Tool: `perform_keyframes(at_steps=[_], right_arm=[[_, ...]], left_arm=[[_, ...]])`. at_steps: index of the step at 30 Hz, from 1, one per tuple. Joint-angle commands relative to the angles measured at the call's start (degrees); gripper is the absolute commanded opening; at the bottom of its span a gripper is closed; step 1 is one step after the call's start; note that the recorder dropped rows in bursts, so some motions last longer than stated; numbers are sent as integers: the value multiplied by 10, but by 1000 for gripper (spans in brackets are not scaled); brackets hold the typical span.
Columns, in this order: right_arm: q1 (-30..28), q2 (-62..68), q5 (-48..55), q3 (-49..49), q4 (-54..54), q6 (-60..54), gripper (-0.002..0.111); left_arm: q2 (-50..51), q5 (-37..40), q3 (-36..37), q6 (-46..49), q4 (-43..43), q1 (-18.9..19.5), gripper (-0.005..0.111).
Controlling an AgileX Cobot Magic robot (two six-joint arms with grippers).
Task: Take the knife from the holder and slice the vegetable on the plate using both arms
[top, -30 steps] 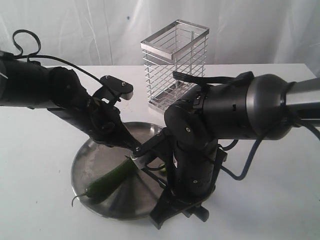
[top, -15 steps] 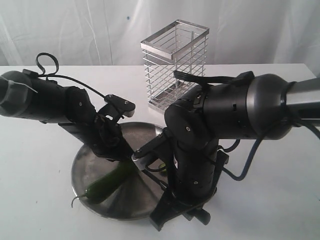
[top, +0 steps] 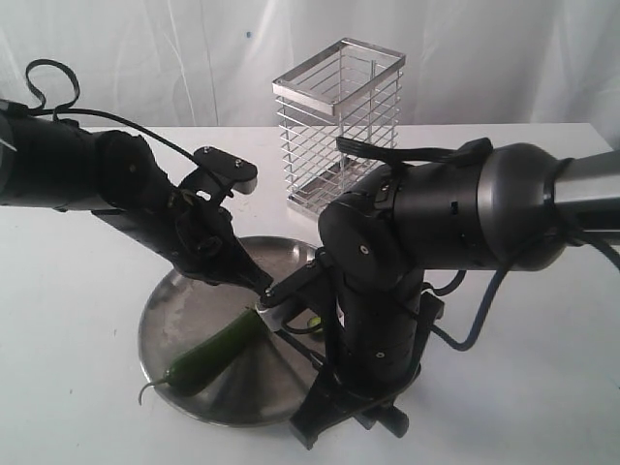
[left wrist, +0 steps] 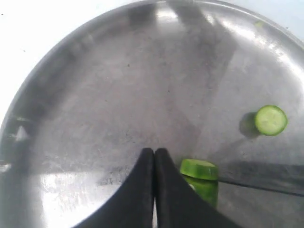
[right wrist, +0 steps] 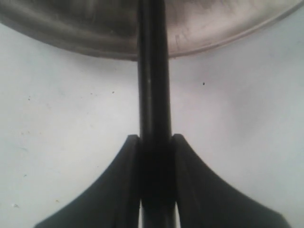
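The green chili point(top: 208, 351) lies on the steel plate point(top: 160, 305), stem toward the near left rim. Its cut end point(left wrist: 199, 172) shows in the left wrist view, right beside my left gripper point(left wrist: 154, 153), which is shut with nothing between its fingers. A cut slice point(left wrist: 270, 119) lies apart on the plate point(left wrist: 95, 95). My right gripper point(right wrist: 154, 142) is shut on the black knife's handle point(right wrist: 153, 71) just off the plate's rim point(right wrist: 213, 40). The thin blade point(left wrist: 259, 186) reaches across the plate to the cut end. In the exterior view the left gripper point(top: 260, 289) hangs over the chili's cut end.
The silver wire holder point(top: 339, 126) stands at the back of the white table, behind the plate. The bulky right arm point(top: 417, 242) hangs over the plate's right side and hides part of it. Bare table point(top: 68, 368) lies to the left and front.
Half a second ago the left arm was lower, with its gripper down at the chili. It has since lifted back up. The right arm and knife have hardly moved.
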Motion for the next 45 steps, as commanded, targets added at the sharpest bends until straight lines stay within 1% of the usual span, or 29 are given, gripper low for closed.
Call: perform_keyframes(at_steps=[1, 12, 14, 17, 20, 22, 23, 25, 29, 31, 36, 42, 45], right_arm=[[1, 6, -21, -7, 1, -12, 0], [1, 56, -23, -59, 2, -28, 0], [1, 56, -23, -63, 2, -29, 0], [1, 56, -18, -65, 2, -29, 0], [1, 56, -14, -65, 2, -33, 0], [1, 56, -14, -65, 2, -33, 0], [1, 56, -14, -65, 2, -33, 0], [1, 56, -14, -65, 2, -33, 0], [1, 56, -13, -65, 2, -33, 0], [1, 56, -13, -65, 2, -33, 0], [1, 56, -14, -65, 2, -33, 0], [1, 56, -18, -65, 2, -46, 0], [1, 56, -21, -65, 2, -46, 0]], left_arm=[[-6, 15, 5, 1, -4, 0, 1], [-6, 22, 5, 3, -4, 0, 1], [-6, 24, 5, 16, -4, 0, 1], [-7, 40, 5, 13, 34, 0, 1], [-15, 66, 5, 8, 96, 1, 1], [-21, 90, 5, 12, 135, 1, 3], [-23, 100, 5, 12, 145, 1, 6], [-23, 120, 5, 12, 166, 1, 15], [-23, 138, 5, 12, 168, 1, 35], [-23, 139, 6, 12, 163, 1, 40], [-1, 147, 8, 12, 144, -1, 40], [18, 117, 34, 11, 142, -1, 40], [18, 117, 34, 11, 126, -1, 40]])
